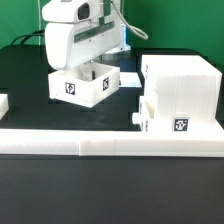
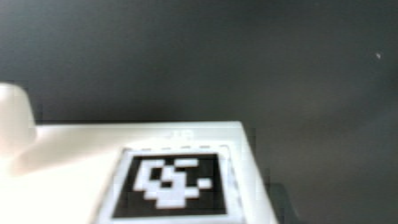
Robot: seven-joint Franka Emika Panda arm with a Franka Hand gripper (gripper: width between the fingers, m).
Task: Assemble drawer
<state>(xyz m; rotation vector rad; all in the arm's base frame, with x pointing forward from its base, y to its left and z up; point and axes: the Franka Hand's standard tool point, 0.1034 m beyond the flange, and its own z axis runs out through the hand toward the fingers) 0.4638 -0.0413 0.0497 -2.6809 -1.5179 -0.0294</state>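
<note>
A small white drawer box [image 1: 85, 85] with marker tags on its sides is held up above the black table at the exterior view's left of centre. My gripper [image 1: 84, 66] reaches down onto its top from above, with the fingertips hidden at the box wall. In the wrist view the box's tagged white face [image 2: 175, 178] fills the near part of the picture and no fingers show. The gripper appears shut on the box wall. The larger white drawer housing [image 1: 180, 88] stands at the exterior view's right, apart from the box.
A long white wall [image 1: 100, 142] runs across the black table. A small white piece [image 1: 3, 103] lies at the exterior view's far left. Another white part [image 2: 15, 125] shows at the edge of the wrist view.
</note>
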